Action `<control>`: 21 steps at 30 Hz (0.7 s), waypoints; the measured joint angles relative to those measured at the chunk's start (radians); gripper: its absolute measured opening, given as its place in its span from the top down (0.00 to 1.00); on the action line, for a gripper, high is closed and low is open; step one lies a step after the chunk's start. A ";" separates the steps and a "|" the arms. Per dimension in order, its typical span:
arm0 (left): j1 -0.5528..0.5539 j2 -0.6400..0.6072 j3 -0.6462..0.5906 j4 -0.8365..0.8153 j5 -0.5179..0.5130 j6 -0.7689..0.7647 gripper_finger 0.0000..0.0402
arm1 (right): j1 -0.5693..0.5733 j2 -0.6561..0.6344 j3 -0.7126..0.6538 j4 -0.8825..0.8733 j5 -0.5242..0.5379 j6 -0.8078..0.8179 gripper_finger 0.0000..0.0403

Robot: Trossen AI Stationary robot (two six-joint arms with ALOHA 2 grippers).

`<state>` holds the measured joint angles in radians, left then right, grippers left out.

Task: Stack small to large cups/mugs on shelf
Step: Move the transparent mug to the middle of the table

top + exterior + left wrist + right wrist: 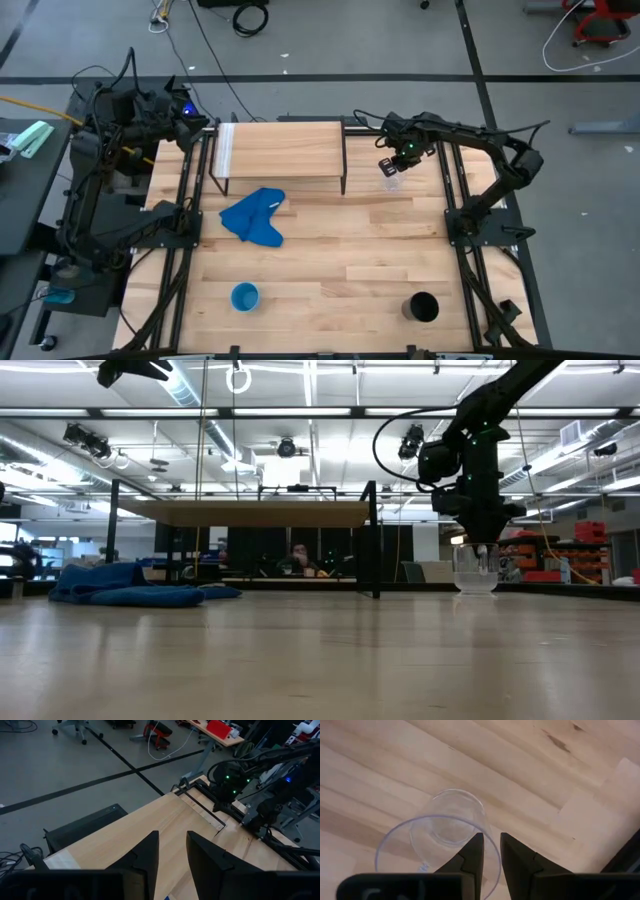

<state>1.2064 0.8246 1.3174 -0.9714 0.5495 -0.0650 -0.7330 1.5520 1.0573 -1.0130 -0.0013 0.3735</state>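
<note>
Right gripper [490, 851] nipping rim of clear cup [440, 837], just right of shelf [280, 150]; stacking step one. Next: lift onto shelf. Left gripper [172, 851] narrowly apart, parked over shelf's left end.

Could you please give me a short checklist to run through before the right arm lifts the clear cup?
1. Right hand at the clear cup: ok, its fingers straddle the near rim, one inside and one outside.
2. Grip closed on the rim: cannot tell; the fingers stand close together, but contact with the wall is unclear.
3. Cup upright on the table: ok in the low view.
4. Shelf top free: ok, nothing stands on it.
5. Left hand out of the way: ok, open, over the shelf's far left end.
6. Other cups waiting: ok, light blue cup and black cup stand at the table's front.
</note>
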 joint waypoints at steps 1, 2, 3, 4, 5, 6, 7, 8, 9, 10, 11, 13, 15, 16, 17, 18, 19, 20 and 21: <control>0.000 0.000 0.000 0.000 0.000 0.000 0.73 | 0.000 0.000 0.000 0.000 0.000 -0.002 0.83; 0.000 0.000 0.000 0.000 0.000 0.001 0.73 | 0.000 0.000 0.000 -0.001 0.000 -0.003 0.83; 0.000 0.000 0.000 0.000 0.000 0.002 0.73 | 0.000 0.000 0.000 -0.001 0.000 -0.003 0.84; 0.000 0.000 0.000 0.000 0.000 0.002 0.73 | 0.000 0.000 0.000 -0.001 0.000 -0.003 0.85; 0.000 0.000 0.000 0.000 0.000 0.002 0.73 | 0.000 0.000 0.000 -0.001 0.000 -0.003 0.86; 0.000 0.000 0.000 0.000 0.000 0.002 0.73 | 0.000 0.000 0.000 0.000 0.000 -0.003 0.87; 0.000 0.000 0.000 0.000 0.000 0.002 0.73 | 0.000 0.000 0.000 -0.001 0.000 -0.003 0.89; 0.000 0.000 0.000 0.000 0.000 0.002 0.73 | 0.000 0.000 0.000 -0.001 0.000 -0.005 0.91; 0.000 0.000 0.000 0.000 0.000 0.002 0.73 | 0.000 0.000 0.000 -0.001 0.000 -0.009 0.93; 0.000 0.000 0.000 0.000 0.000 0.002 0.73 | 0.000 0.000 0.000 0.000 0.000 -0.010 0.95; 0.000 0.000 0.000 0.000 0.000 0.002 0.74 | 0.000 0.000 0.000 0.000 0.000 -0.011 0.97; 0.000 0.000 0.000 0.000 0.000 0.002 0.74 | 0.000 0.000 0.000 -0.001 0.000 -0.017 0.98; 0.000 0.000 0.000 0.000 0.000 0.002 0.75 | 0.000 0.000 0.000 -0.001 0.000 -0.025 0.98; 0.000 0.000 0.000 0.000 0.000 0.002 0.75 | 0.000 0.000 0.000 0.000 -0.001 -0.032 0.98; 0.000 0.000 0.000 0.000 0.000 0.002 0.75 | 0.002 -0.002 0.000 -0.001 -0.004 -0.037 0.98; 0.000 0.000 0.000 0.000 0.000 0.002 0.76 | 0.002 -0.005 0.000 -0.002 -0.014 -0.043 0.99; 0.000 0.000 0.000 0.000 0.000 0.002 0.76 | 0.002 -0.013 0.000 -0.005 -0.030 -0.051 0.99; 0.000 0.000 0.000 0.000 0.000 0.002 0.76 | 0.003 -0.024 0.000 -0.011 -0.053 -0.052 0.99; 0.000 0.000 0.000 0.000 0.000 0.002 0.77 | 0.003 -0.037 0.004 -0.026 -0.072 -0.052 0.99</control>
<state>1.2068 0.8246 1.3174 -0.9710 0.5495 -0.0635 -0.7296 1.5147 1.0614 -1.0394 -0.0730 0.3210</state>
